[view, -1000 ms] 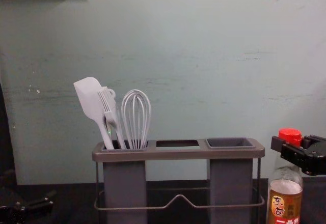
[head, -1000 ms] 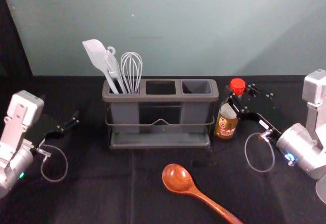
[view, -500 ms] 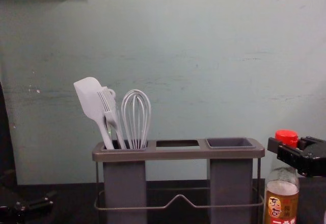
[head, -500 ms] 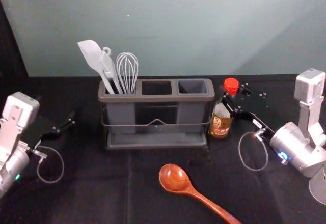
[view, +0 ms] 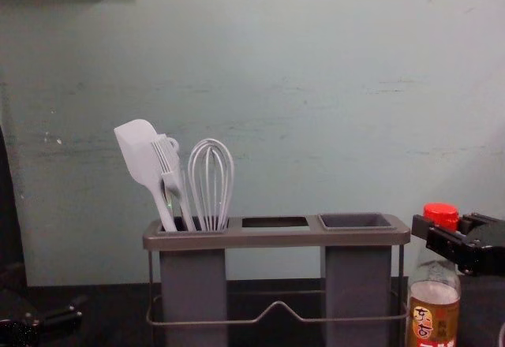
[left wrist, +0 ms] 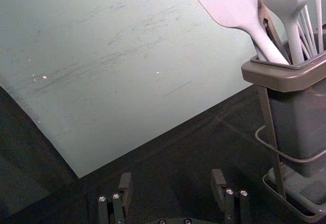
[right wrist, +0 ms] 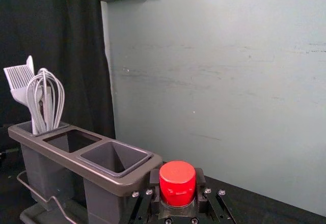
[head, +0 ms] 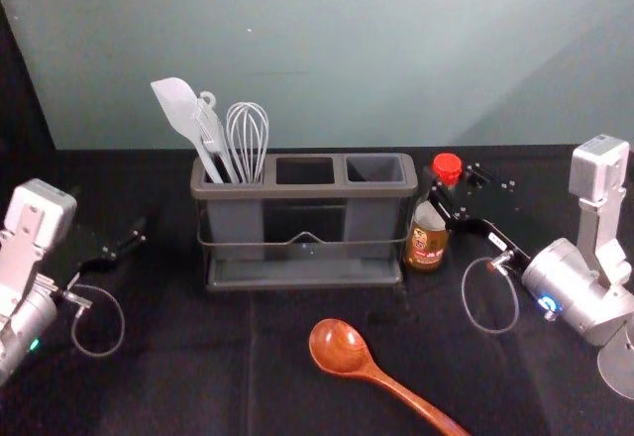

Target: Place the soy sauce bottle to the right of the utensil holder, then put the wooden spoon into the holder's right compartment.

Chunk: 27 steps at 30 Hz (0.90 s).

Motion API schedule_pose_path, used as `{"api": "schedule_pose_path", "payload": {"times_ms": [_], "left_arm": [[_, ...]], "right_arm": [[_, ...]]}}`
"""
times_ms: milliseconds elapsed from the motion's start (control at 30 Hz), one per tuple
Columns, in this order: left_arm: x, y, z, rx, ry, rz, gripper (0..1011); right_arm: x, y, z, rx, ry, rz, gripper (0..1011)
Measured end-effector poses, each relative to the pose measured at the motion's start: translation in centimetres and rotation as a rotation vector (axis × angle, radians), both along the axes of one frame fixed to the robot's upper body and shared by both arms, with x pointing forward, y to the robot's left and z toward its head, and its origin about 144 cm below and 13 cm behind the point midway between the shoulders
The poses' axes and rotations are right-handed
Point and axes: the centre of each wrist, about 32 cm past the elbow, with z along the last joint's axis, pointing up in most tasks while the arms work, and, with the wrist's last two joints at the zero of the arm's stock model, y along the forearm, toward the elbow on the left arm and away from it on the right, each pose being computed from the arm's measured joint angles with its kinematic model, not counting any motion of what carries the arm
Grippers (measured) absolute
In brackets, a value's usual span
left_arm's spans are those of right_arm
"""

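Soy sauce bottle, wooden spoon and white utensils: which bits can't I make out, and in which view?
- Base of the soy sauce bottle: chest view, cut off by the lower edge.
- Handle end of the wooden spoon: head view, lower edge.
- Lower ends of the white utensils: chest view, behind the left compartment's wall.

Head vw: spoon (head: 382, 376) end cut off; chest vw: btl (view: 434, 296) base.
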Motion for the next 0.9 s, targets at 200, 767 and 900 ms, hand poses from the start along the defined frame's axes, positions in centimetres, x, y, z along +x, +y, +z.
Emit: {"api": "schedule_pose_path", "payload": {"times_ms": [200,767,900], "left_arm": [[0.0,0.0,0.0,0.0,0.0,0.0,1011],[0.0,0.0,0.0,0.0,0.0,0.0,1011],[0.0,0.0,0.0,0.0,0.0,0.0,1011]], "right_arm": [[0.0,0.0,0.0,0.001,-0.001,-0.002,393],[-4.9,0.6,3.7,0.038,-0.17,-0.025,893],[-7.2,1.3,3.3,0.01,-0.153,-0.002,985]]}}
